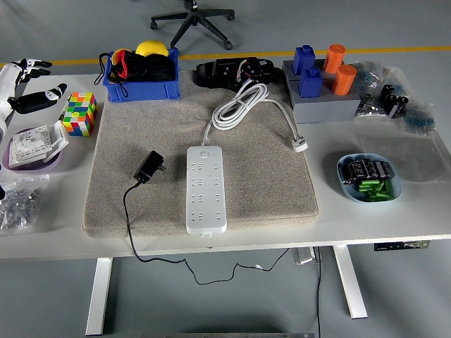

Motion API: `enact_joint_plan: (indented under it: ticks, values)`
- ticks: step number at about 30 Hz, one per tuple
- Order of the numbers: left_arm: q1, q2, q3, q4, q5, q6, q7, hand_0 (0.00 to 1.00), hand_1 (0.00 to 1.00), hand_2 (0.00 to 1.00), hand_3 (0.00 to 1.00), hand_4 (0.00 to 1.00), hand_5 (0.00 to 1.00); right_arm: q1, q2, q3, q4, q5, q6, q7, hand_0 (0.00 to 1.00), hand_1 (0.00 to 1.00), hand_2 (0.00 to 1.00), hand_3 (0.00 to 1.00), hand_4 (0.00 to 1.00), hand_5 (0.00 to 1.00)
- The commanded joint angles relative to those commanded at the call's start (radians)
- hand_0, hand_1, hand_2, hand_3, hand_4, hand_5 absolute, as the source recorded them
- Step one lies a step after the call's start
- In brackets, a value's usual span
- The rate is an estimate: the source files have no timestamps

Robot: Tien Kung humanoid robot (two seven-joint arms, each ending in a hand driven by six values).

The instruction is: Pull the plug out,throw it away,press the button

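White against the grey felt mat (261,176), the power strip (206,189) lay lengthwise at the middle of the counter (394,218) with every socket empty, its own white cable (243,105) coiled behind it and ending in a loose plug (301,145) at the mat's right edge. The black plug adapter (149,167) rested on the mat just left of the strip, apart from it, its thin black cord (130,225) trailing off the near edge toward the floor. Judged from that layout, the pulling and the discarding looked finished, leaving only the press of the button (204,150) at the strip's far end. That move would call for an arm to travel well across the mat and bring one fingertip down on a small target without shoving the strip. Only the left hand (28,84) showed, raised at the far left edge of the counter above a purple tray (21,160) holding a white switch plate (34,141) and beside a Rubik's cube (79,113); its fingers were spread and relaxed, gripping nothing and touching nothing. The right hand was outside the picture. A blue bin (141,89) of dark and yellow items, blue and orange blocks (323,70) on a grey base, and a bowl of batteries (368,177) stood untouched around the mat.
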Motion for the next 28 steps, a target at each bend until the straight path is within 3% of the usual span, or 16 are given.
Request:
enact_joint_plan:
  ticks: [28]
  values:
    - [-0.019,0.002,0.042,0.006,-0.016,-0.007,-0.001,0.836,0.808,0.745,0.751,0.722,0.274,-0.002,-0.004,0.017,0.0,0.002,0.002,0.006,0.746,0.662,0.649,0.617,0.656,0.491]
